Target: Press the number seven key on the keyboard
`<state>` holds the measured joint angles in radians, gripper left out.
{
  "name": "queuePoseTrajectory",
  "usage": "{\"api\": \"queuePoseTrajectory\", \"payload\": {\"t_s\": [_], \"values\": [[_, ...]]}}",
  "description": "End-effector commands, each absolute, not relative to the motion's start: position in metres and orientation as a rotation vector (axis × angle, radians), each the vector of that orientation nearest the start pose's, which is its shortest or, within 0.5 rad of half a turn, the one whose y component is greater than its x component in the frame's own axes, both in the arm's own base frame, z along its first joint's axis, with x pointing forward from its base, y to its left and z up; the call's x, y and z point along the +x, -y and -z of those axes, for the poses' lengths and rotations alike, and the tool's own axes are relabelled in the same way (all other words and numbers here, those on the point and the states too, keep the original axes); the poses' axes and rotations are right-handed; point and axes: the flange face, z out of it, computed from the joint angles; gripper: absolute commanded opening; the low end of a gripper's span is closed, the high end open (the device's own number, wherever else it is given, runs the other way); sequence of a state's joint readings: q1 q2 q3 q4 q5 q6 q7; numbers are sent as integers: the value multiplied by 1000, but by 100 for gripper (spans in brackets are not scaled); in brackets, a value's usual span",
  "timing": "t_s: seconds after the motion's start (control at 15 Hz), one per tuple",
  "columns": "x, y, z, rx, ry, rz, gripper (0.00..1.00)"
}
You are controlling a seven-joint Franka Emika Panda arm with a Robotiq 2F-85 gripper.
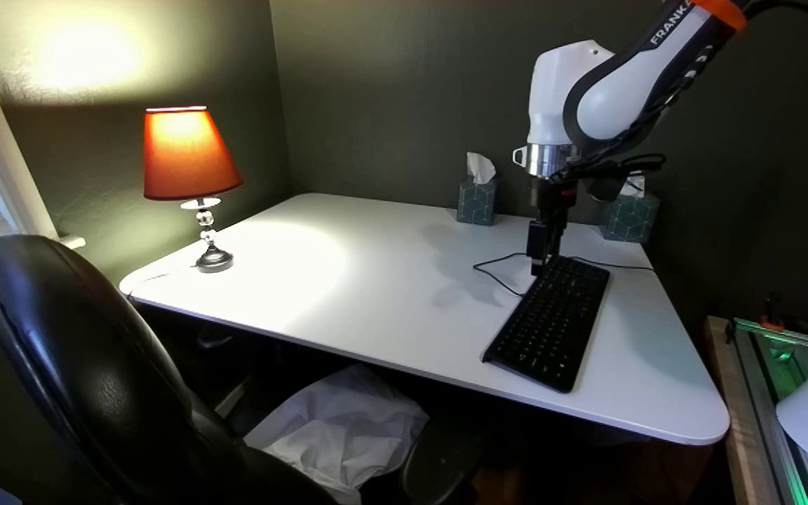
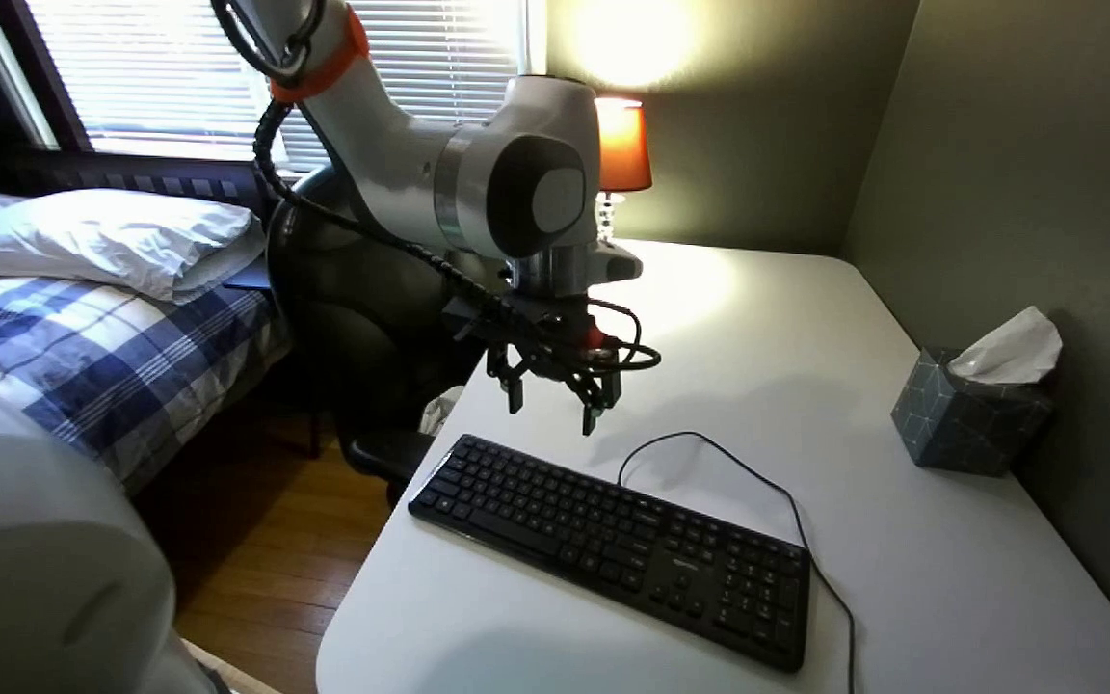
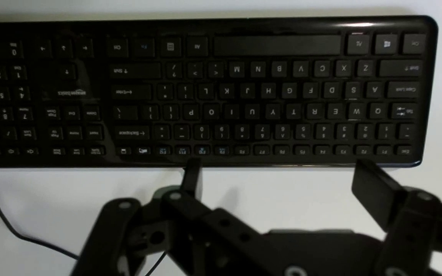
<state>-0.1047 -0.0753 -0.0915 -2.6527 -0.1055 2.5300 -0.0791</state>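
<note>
Where the black chair [image 1: 102, 379] stands: at the left in an exterior view, in front of the white desk [image 1: 390, 294].
Orange-red lamp [image 1: 186, 158]: lit, upright on the desk's left end.
Left tissue box [image 1: 475, 205]: on the desk, near the dark wall [image 1: 390, 105].
Black cable [image 1: 494, 276]: bent across the desk, beside the keyboard [image 1: 551, 322].
Gripper [image 2: 552, 413]: released, its two fingers [image 3: 378, 195] spread well apart, by the keyboard's function-key edge.
Keyboard: flat on the desk's right part; in the wrist view the number-row seven key [image 3: 262, 131] reads upside down, above the gap between the fingers.
Right tissue box [image 1: 630, 219]: beyond the keyboard, partly hidden by the arm [image 1: 611, 105].
</note>
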Motion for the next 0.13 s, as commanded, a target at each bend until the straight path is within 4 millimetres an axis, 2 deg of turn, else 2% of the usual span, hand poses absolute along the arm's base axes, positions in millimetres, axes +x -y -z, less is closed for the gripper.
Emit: {"api": "queuePoseTrajectory", "payload": {"t_s": [0.0, 0.07], "values": [[408, 79, -265, -3185, -47, -82, 100], [407, 79, -266, -3185, -48, -79, 100]]}}
